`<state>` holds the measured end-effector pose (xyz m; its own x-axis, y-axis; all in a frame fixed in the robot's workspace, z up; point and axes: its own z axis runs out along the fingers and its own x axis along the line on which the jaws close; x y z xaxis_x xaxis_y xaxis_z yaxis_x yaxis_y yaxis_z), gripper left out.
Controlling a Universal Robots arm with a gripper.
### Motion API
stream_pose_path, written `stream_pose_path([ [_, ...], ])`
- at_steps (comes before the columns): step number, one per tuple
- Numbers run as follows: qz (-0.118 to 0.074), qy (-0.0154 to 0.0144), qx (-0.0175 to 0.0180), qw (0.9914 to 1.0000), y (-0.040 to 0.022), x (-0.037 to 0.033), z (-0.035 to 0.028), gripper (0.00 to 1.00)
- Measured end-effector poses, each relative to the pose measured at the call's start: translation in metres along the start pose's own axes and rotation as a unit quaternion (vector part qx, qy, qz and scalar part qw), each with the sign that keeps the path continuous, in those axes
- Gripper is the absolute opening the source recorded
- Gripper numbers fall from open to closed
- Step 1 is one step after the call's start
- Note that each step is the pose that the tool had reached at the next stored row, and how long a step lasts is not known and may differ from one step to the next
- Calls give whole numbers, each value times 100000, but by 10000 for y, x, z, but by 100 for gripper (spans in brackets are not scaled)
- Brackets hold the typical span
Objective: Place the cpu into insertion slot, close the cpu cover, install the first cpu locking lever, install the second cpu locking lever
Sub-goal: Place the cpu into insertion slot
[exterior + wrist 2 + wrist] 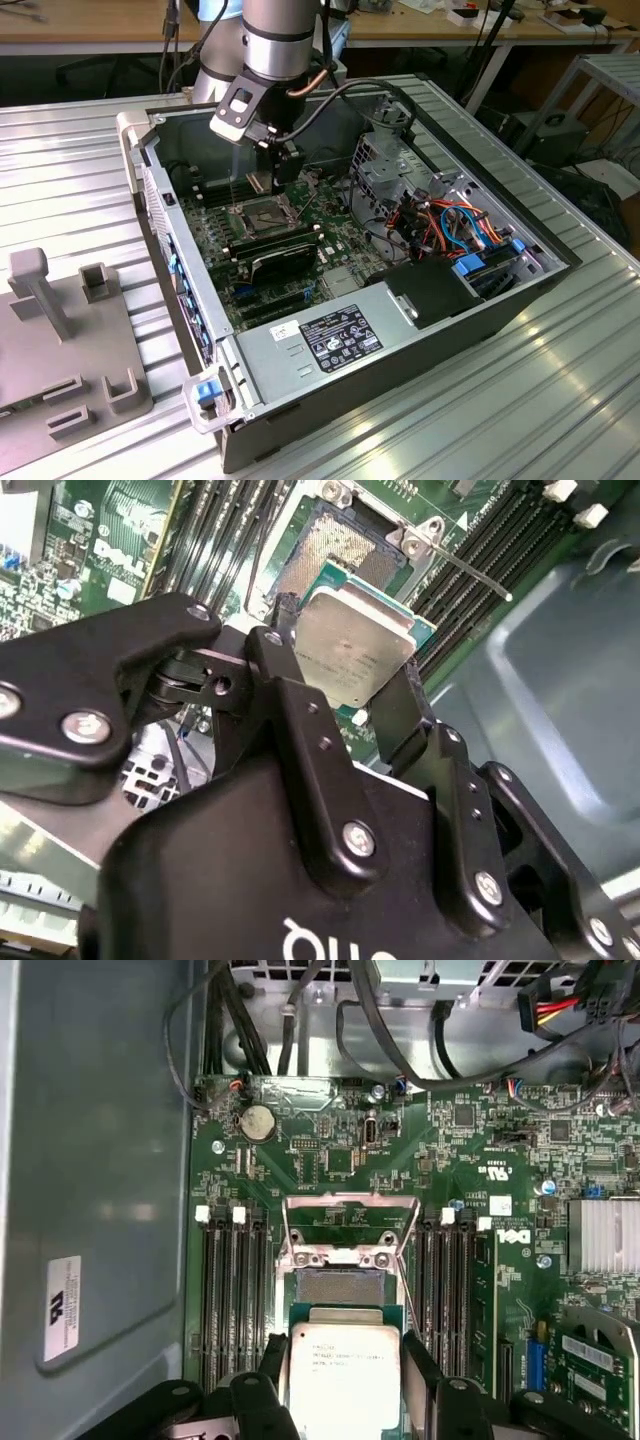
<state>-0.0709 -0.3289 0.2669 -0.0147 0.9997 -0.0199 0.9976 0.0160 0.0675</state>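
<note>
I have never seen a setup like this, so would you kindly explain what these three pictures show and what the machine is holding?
This is one robot arm working inside an opened desktop computer case that lies on a ribbed metal table. The exterior view is taken by a camera off the arm; both wrist views come from cameras riding on the arm, looking past its gripper. Its black fingers are shut on the cpu, a small square silver chip, held near the open socket on the green motherboard. The cpu cover is swung open.

cpu (pixel 355 645): dull silver metal, matt
claw (pixel 340 675): black, smooth, matt finish
bench (pixel 560 400): ribbed bare metal, satin sheen
</note>
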Motion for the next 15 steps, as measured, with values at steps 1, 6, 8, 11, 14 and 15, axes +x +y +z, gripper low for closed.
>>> stream_pose_path([
  [1,16,3,-2,100000,-1,1,15,55],
  [6,84,-27,-742,99997,-6,5,82,55],
  [8,105,-29,-994,99995,-9,12,104,55],
  [11,161,-27,-1026,99995,-12,18,159,55],
  [14,226,-30,-1022,99995,-16,22,206,55],
  [15,244,-35,-1020,99994,-18,24,229,55],
])
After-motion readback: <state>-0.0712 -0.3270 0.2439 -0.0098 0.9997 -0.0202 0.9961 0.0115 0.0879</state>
